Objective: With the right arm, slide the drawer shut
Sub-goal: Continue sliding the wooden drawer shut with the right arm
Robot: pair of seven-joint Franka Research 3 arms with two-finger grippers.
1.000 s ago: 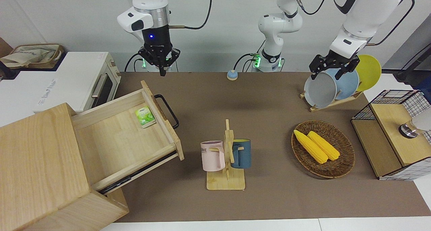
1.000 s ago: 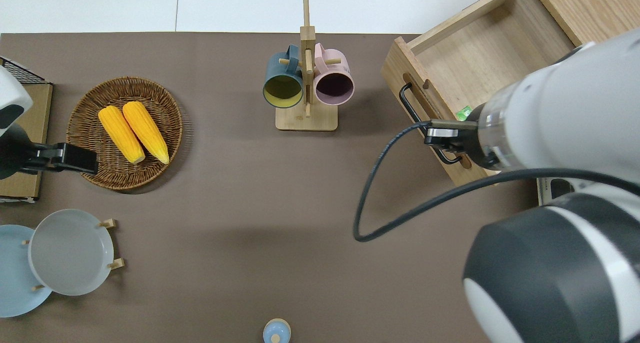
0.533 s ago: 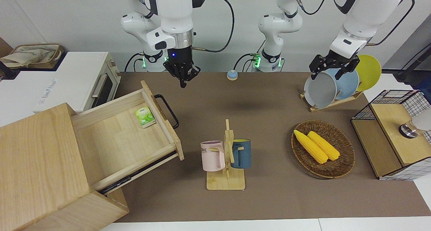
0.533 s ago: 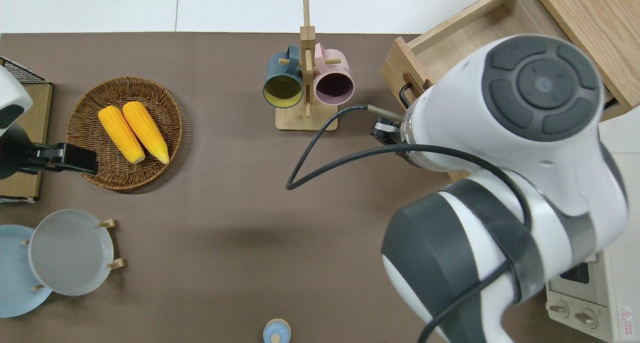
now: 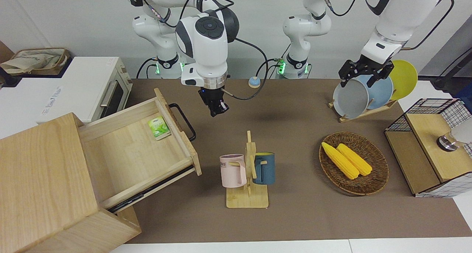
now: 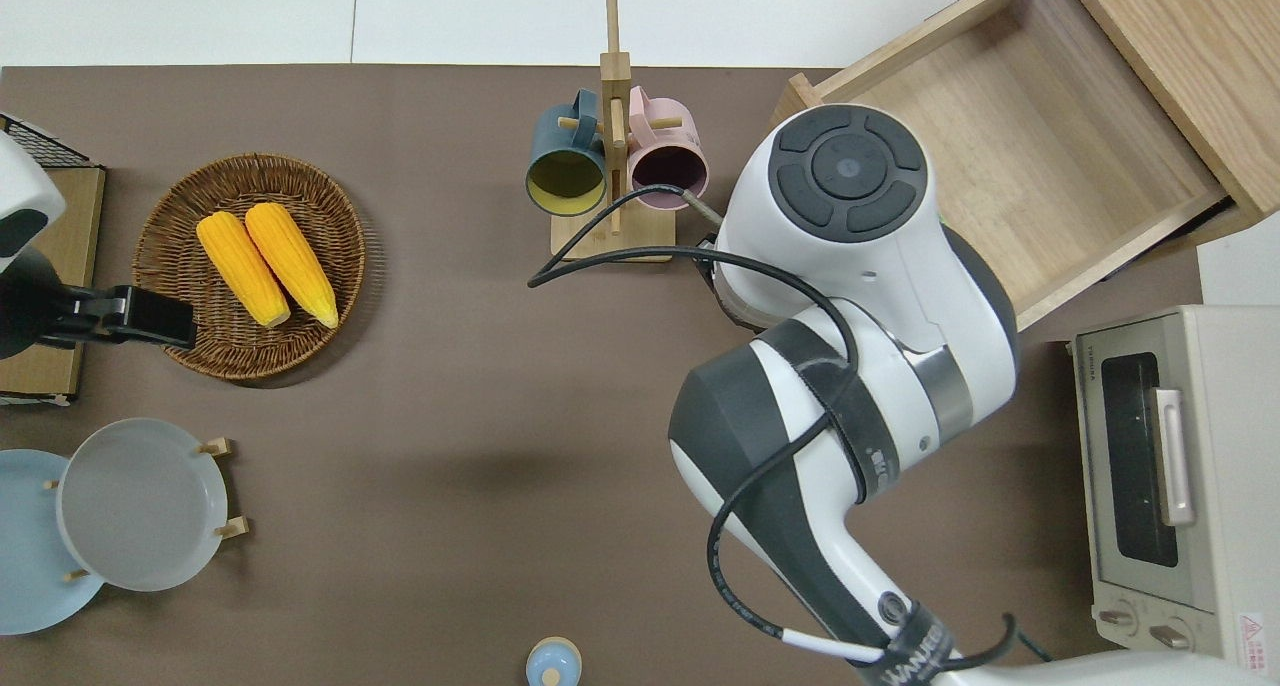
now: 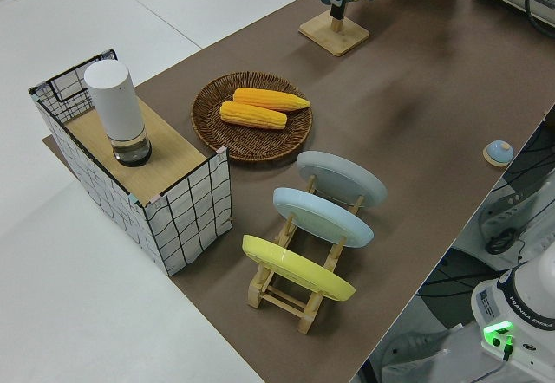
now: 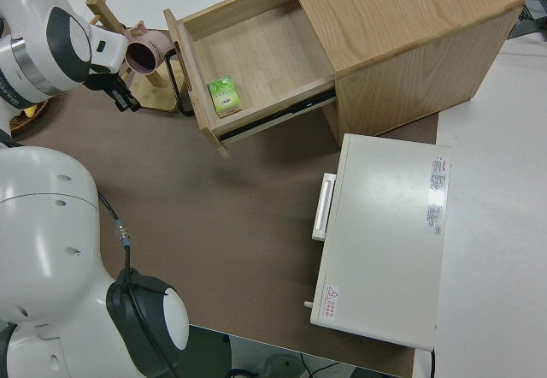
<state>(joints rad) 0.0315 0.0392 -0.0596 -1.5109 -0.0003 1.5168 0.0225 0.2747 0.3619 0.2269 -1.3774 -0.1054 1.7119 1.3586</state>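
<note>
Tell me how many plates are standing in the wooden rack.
3, all upright in the wooden rack at the left arm's end of the table: a yellow plate nearest the robots, a light blue plate in the middle, and a grey plate farthest from the robots.

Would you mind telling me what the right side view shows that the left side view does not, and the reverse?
Only the right side view shows the green packet inside the open drawer. Only the left side view shows the plate rack and the wire crate. Both show the right gripper beside the mug stand, clear of the handle.
</note>
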